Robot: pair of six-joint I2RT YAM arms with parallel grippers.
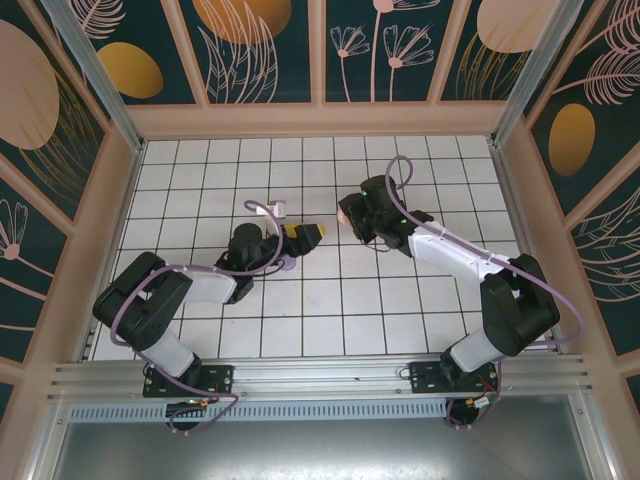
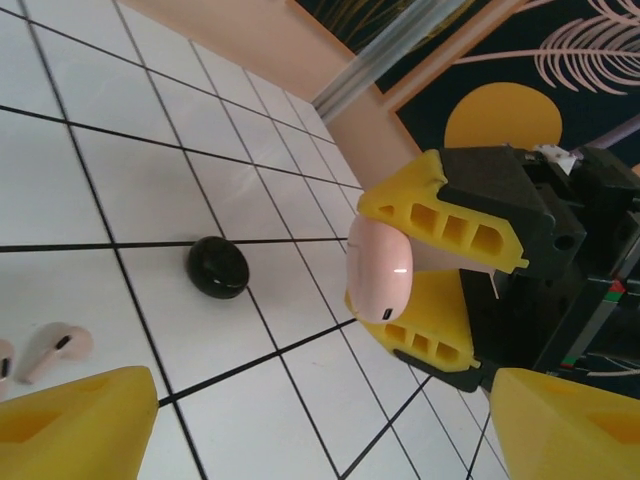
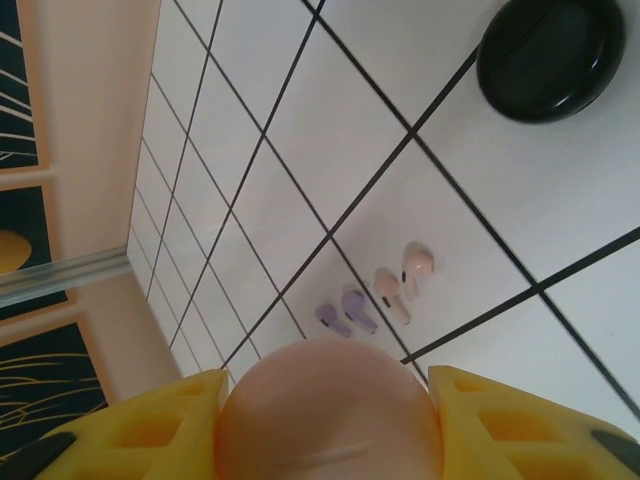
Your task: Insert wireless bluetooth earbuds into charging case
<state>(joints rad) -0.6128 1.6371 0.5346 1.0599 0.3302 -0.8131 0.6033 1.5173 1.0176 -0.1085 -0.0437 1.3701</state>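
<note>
White tiled surface (image 1: 330,320), both arms reaching in to meet near its middle. The right gripper (image 1: 347,216) is clamped on the pink case (image 2: 378,268), one yellow finger on each side. The case is lifted clear of the tiles, and from the right wrist its lower half runs off the frame. I can't make out a lid seam from either wrist.

The left gripper (image 1: 312,232) faces it from just beside, fingers spread wide with nothing between them. Only the tips show in the corners of its own camera.

The black case (image 2: 218,267) sits on the surface near a grid line. It's a glossy rounded lump, clipped by the frame edge in the right wrist view.

A lilac shape (image 1: 286,266) peeks out from under the left arm, mostly covered. Can't tell what it is.

Now the little ones. The pink earbuds (image 3: 405,278) lie side by side on a tile, with the lilac earbuds (image 3: 345,312) just beside them. All four are well apart from the black case. From the left wrist one pink bud is cut off at the edge.
</note>
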